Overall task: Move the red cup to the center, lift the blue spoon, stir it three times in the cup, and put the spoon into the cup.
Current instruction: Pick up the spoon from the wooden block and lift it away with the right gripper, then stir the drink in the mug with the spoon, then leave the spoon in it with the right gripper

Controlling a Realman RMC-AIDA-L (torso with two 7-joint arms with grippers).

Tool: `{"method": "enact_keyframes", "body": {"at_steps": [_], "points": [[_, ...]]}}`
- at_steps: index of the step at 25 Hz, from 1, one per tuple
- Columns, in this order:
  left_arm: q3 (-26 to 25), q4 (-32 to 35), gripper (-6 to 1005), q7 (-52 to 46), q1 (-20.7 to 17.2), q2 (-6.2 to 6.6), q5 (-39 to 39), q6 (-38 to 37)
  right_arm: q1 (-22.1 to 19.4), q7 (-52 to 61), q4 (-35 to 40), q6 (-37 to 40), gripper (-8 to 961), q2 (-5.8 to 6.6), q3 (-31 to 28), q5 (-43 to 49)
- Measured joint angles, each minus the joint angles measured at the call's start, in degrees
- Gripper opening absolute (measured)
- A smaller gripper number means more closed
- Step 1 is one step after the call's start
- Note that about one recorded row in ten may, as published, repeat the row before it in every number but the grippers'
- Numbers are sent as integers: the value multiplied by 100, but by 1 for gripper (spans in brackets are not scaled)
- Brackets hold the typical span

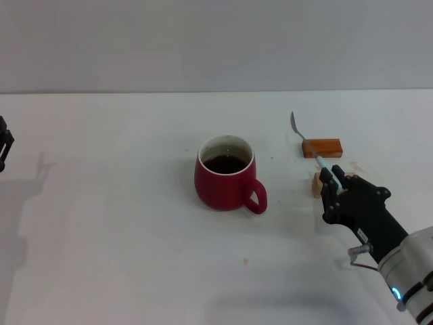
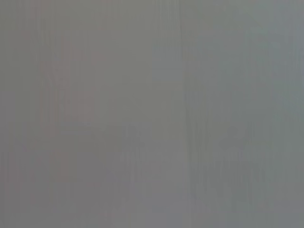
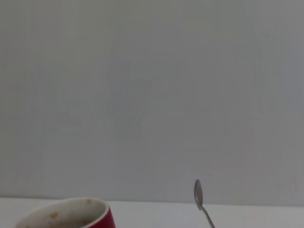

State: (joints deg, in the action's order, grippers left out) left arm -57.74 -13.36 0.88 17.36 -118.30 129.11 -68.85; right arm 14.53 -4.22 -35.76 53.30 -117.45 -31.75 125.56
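We see the red cup (image 1: 226, 175) at the centre of the frame on the white table (image 1: 122, 230), dark liquid inside, handle toward lower right. Right of it, the blue spoon (image 1: 312, 147) is held up above an orange-brown block (image 1: 323, 147), bowl pointing up-frame. The right gripper (image 1: 329, 177) has its fingers clamped on the spoon's pale handle beside a tan block (image 1: 316, 183). At the left edge sits the left gripper (image 1: 4, 143); we cannot tell its state.

Light's bright and even on the white bench (image 1: 122, 237), soft shadows pooling under the right tool (image 1: 331, 181) and far left. Left wrist view's just featureless grey haze; right wrist looks slightly soft.
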Motion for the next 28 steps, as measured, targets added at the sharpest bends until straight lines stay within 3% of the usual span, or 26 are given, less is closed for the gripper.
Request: {"method": "enact_keyframes", "body": {"at_steps": [3,5,7,15,20,23,24,26,27,28], "points": [[0,-6,852,0,-11,0,0,-10,-198,-493,-634,-268,123,181,-185,-2],[0,-7,852,0,-12,0,1,-12,-250,-595,-820,-392,124,225,-268,7],[0,-8,852,0,-13,0,2,-13,-462,-1043,-1474,-879,124,372,-524,30],[1,-9,852,0,-23,0,5,-14,-956,-2075,-2708,-2232,124,434,-1345,31],[9,-5,852,0,-35,0,8,-12,-1236,-2542,-3425,-3259,123,369,-1939,31],[1,-1,852,0,-50,0,-2,-11,-1412,-2715,-3937,-4196,123,221,-2515,129],[1,-1,852,0,-50,0,-2,-11,-1412,-2715,-3937,-4196,123,221,-2515,129],[0,0,852,0,-55,2,-7,-12,-1489,-2719,-4168,-4670,123,101,-2820,316],[0,3,852,0,-58,6,-9,-12,-1576,-2719,-4407,-5170,123,-48,-3130,569],[0,4,852,0,-58,8,-9,-13,-1612,-2718,-4532,-5421,123,-110,-3255,706]]}}
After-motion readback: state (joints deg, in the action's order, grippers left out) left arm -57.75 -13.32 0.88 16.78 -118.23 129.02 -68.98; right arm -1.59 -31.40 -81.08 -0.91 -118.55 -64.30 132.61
